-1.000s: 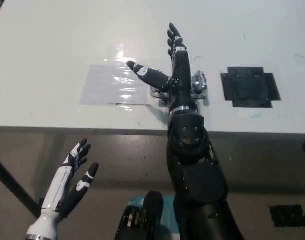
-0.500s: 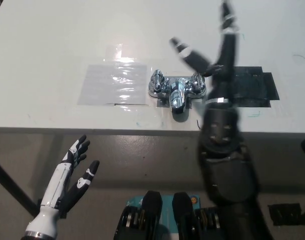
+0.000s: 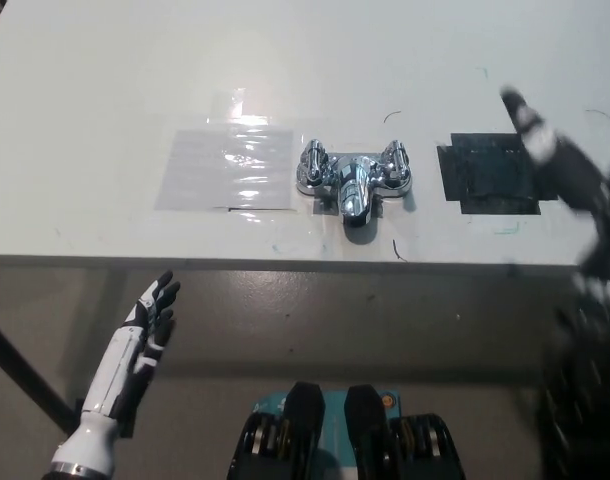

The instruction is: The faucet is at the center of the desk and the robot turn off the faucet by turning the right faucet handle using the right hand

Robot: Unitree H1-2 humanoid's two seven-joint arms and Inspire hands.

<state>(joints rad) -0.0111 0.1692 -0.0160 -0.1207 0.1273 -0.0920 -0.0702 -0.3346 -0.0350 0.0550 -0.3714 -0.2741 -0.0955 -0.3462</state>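
Observation:
A chrome faucet (image 3: 353, 180) sits at the middle of the white desk (image 3: 105, 90), its spout pointing to the front edge. Its right handle (image 3: 396, 160) and left handle (image 3: 313, 160) both show, and nothing touches them. My black right hand (image 3: 560, 165) is blurred at the picture's right edge, well to the right of the faucet and over the black patch, fingers spread, holding nothing. My white left hand (image 3: 135, 345) rests below the desk's front edge at lower left, fingers apart and empty.
A clear plastic sheet (image 3: 227, 168) lies taped left of the faucet. A black tape patch (image 3: 485, 172) lies right of it. The desk's front edge (image 3: 285, 262) runs across the picture's middle, with grey floor below.
My right hand has swung away from over the faucet to the far right edge, leaving the faucet fully in view. The left hand has barely moved.

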